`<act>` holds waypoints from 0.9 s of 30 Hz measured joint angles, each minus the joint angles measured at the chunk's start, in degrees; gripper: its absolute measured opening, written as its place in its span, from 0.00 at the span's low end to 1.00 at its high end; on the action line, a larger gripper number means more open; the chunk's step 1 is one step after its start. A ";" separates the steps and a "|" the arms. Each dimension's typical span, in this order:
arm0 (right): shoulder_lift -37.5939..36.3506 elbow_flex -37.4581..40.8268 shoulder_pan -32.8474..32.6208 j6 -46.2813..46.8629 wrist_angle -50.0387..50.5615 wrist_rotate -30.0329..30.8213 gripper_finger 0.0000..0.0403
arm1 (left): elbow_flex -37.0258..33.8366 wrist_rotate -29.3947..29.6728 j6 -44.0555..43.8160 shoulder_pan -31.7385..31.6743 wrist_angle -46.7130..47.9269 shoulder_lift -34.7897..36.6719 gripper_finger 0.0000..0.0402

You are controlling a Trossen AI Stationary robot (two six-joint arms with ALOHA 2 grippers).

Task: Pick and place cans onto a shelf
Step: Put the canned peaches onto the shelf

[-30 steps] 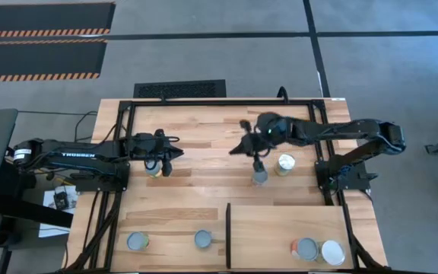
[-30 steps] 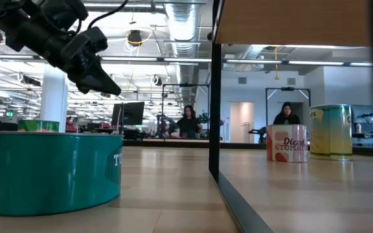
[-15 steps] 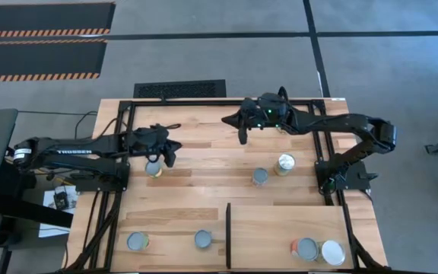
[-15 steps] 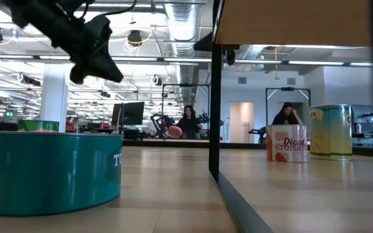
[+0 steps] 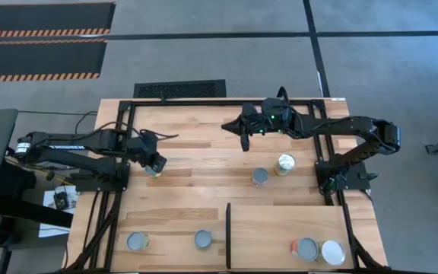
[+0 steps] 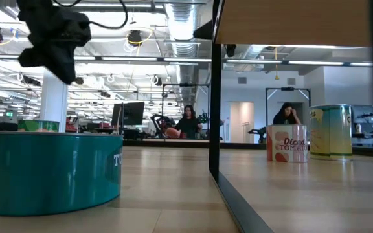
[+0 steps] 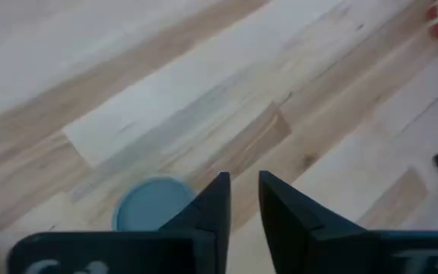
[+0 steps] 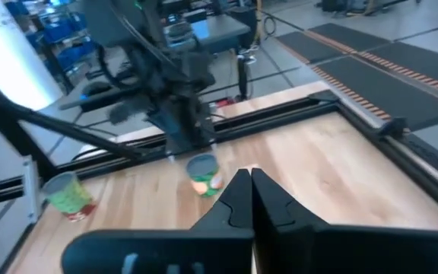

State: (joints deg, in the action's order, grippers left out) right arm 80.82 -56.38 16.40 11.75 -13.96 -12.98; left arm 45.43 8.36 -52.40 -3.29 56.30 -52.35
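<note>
Teal can (image 6: 50, 169) up close, red-and-white tomato can (image 6: 286, 144), yellow-green labelled cans (image 6: 331, 132) — pale plank-striped tabletop (image 5: 204, 164), black divider (image 5: 227, 234).

The left gripper (image 5: 152, 161) covers part of the can (image 5: 151, 170) beneath it, hiding its label from above.

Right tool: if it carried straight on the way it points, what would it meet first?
Judging by its wrist view, the shut right tool points toward the can under the left tool. Bare table lies between; depth is uncertain.
</note>
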 joint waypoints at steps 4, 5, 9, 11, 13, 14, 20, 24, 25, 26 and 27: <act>0.00 0.00 -1.52 -0.14 0.15 0.03 0.01 | -0.02 1.32 -3.79 2.35 2.77 -3.65 0.29; 0.00 0.00 -1.77 -0.20 0.21 0.03 0.01 | -0.02 1.34 -4.46 2.83 3.32 -4.92 0.33; 0.02 0.00 -2.38 -0.20 0.17 0.03 0.02 | -0.04 1.08 -7.62 4.13 3.36 -10.41 0.45; 0.02 0.00 -2.58 -0.17 0.12 0.09 0.02 | -0.07 0.95 -8.74 4.11 3.37 -13.08 0.49; 0.02 0.00 -2.65 -0.17 0.17 0.23 0.02 | -0.23 -0.05 -10.25 4.07 3.29 -15.46 0.51; 0.02 0.00 -2.80 -0.17 0.17 0.25 0.02 | -0.50 -0.75 -11.23 4.09 3.15 -16.45 0.51; 0.02 0.00 -2.82 -0.17 0.17 0.14 0.02 | -2.77 -2.05 -17.68 4.15 2.03 -20.42 0.52; 0.02 0.00 -2.82 -0.17 0.17 0.03 0.02 | -3.39 -1.91 -15.93 4.15 -1.39 -20.91 0.47; 0.02 0.00 -2.84 -0.17 0.17 -0.07 0.02 | -3.39 -1.88 -15.41 4.15 -2.45 -20.89 0.44; 0.02 0.00 -2.92 -0.16 0.17 -0.16 0.02 | -3.39 -1.88 -14.65 4.15 -3.38 -20.89 0.40; 0.02 0.00 -3.05 -0.13 0.12 -0.16 0.02 | -3.39 -1.88 -13.74 4.14 -3.91 -20.86 0.36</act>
State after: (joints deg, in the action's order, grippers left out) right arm 80.84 -56.38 13.35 11.62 -13.83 -13.15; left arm 42.04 6.48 -66.14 0.85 52.39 -73.21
